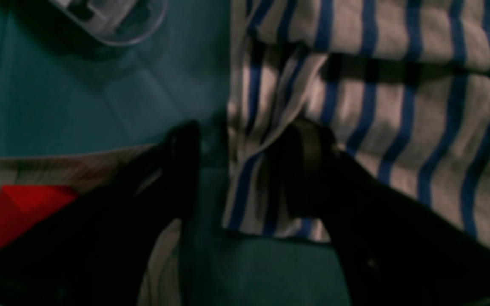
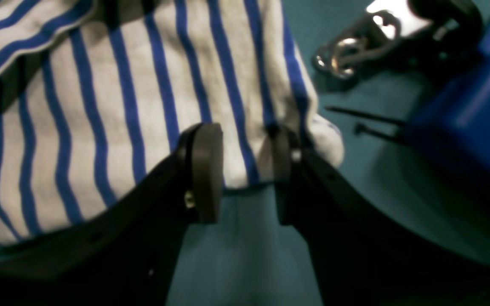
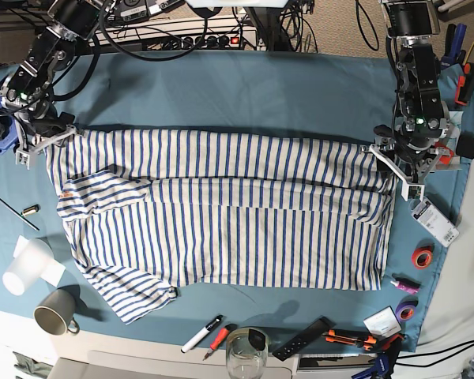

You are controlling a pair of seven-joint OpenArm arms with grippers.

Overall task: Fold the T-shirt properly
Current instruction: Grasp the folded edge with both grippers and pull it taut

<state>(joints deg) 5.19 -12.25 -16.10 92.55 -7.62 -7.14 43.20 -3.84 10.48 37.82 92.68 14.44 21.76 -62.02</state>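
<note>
Wrist views: left claw (image 1: 236, 170) and right claw (image 2: 245, 174) both parted, each astride a T-shirt (image 3: 221, 213) edge.

A robotics lab bench: around the teal table cloth (image 3: 245, 87) lie tape rolls (image 3: 421, 257), markers (image 3: 201, 334) and pliers (image 3: 349, 338), with cables (image 3: 142, 47) beside it.
</note>
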